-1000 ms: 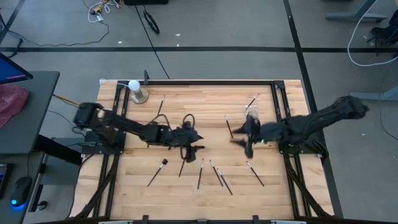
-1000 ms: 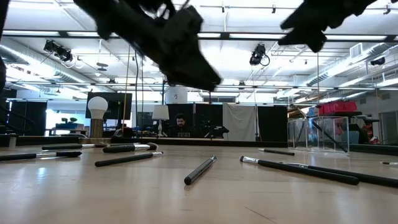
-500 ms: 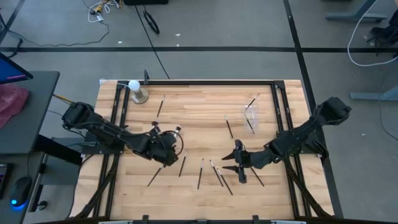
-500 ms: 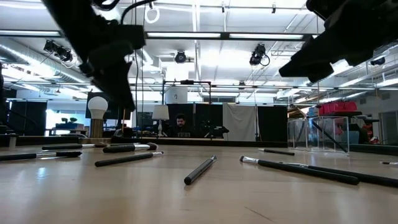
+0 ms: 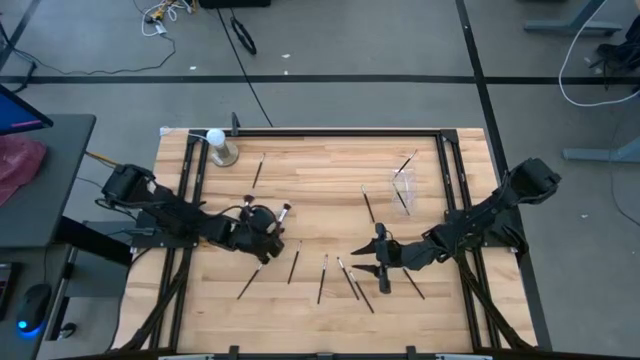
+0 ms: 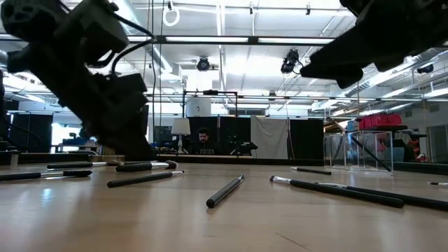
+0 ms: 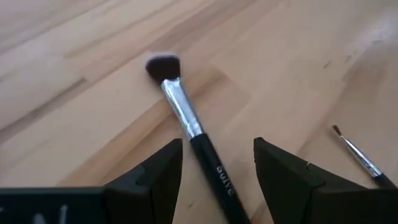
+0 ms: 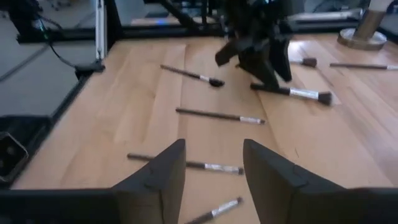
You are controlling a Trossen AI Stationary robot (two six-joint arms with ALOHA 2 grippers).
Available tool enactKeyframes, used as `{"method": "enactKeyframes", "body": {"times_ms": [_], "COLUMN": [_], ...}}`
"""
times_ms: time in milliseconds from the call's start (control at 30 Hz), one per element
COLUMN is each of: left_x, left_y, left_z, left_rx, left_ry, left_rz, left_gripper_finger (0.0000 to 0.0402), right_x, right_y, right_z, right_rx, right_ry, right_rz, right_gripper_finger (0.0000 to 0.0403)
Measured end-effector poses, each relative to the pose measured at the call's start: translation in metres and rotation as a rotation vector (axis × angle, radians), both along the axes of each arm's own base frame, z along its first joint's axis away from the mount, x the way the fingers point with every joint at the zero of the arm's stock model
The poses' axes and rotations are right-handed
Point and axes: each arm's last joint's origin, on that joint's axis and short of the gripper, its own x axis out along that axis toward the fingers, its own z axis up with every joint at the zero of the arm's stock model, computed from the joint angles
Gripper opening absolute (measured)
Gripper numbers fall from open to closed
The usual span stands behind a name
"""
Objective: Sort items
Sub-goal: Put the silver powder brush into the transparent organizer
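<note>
Several thin dark brushes and sticks lie flat and scattered on the wooden table [image 5: 330,175]. My left gripper [image 5: 270,238] is open and low over a brush with a dark tuft [image 7: 163,65] and a silver ferrule. One finger stands on each side of that brush's black handle [image 7: 214,167], with a gap on both sides. My right gripper [image 5: 358,262] is open with nothing between its fingers. It hangs above the table near a cluster of sticks [image 5: 350,282], and in its wrist view [image 8: 214,149] two sticks [image 8: 186,165] lie just ahead.
A small clear cup [image 5: 403,186] stands at the far right with a stick [image 5: 408,160] beside it. A white ball on a metallic base [image 5: 218,146] is at the far left corner. Dark rails [image 5: 445,165] run along the table's sides. A person sits in the room behind [image 6: 203,140].
My left gripper has come down from the table's middle toward the left and near side, rolling as it went, and now straddles the tufted brush. My right gripper has left the clear cup, sunk toward the near edge, then held still. No item has moved.
</note>
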Motion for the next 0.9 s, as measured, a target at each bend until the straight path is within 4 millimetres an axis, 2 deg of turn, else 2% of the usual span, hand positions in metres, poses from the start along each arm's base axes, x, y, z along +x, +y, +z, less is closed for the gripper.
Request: {"method": "enactKeyframes", "body": {"times_ms": [133, 400, 500, 667, 900], "left_x": [-0.005, -0.003, -0.003, -0.003, 0.005], "left_y": [0.002, 0.001, 0.002, 0.002, -0.002], "left_z": [-0.007, -0.021, -0.027, -0.030, -0.016], "left_rx": [0.019, 0.086, 0.104, 0.127, 0.134], "left_ry": [0.017, 0.074, 0.094, 0.120, 0.051], "left_rz": [-0.020, -0.033, -0.026, -0.042, -0.184], "left_gripper_finger": [0.0187, 0.0145, 0.0115, 0.0043, 0.0043], "right_x": [0.000, 0.001, 0.001, 0.001, 0.002], "right_y": [0.000, 0.001, 0.001, 0.000, -0.007], "right_z": [0.001, 0.004, 0.004, 0.002, -0.003], "right_rx": [0.006, 0.023, 0.023, 0.009, 0.050], "right_ry": [-0.014, -0.041, -0.040, -0.016, 0.031], "right_rz": [0.001, 0.002, 0.003, 0.003, -0.048], "right_gripper_finger": [0.0162, 0.0162, 0.0162, 0.0162, 0.0162]}}
